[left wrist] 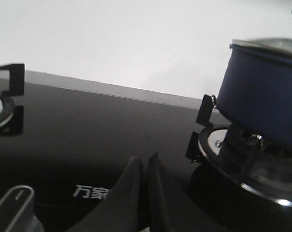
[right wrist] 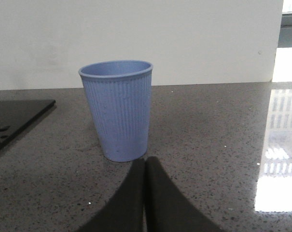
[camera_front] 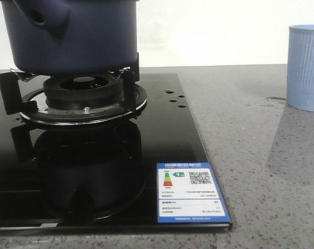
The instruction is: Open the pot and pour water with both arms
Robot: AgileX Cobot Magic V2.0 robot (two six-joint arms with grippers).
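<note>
The dark navy pot (camera_front: 76, 36) sits on the burner grate (camera_front: 73, 98) of the black glass stove, its stubby holed handle (camera_front: 45, 18) facing the camera. In the left wrist view the pot (left wrist: 261, 101) carries a lid with a metal rim (left wrist: 266, 46). My left gripper (left wrist: 145, 162) is shut and empty, low over the stove glass, apart from the pot. My right gripper (right wrist: 146, 162) is shut and empty, just in front of the pale blue ribbed cup (right wrist: 118, 108). Neither gripper shows in the front view.
The pale blue cup (camera_front: 305, 67) stands on the grey speckled counter (camera_front: 250, 135) to the right of the stove. A second burner grate (left wrist: 6, 96) and a stove knob (left wrist: 13, 208) show in the left wrist view. An energy label (camera_front: 190, 192) is stuck near the stove's front corner.
</note>
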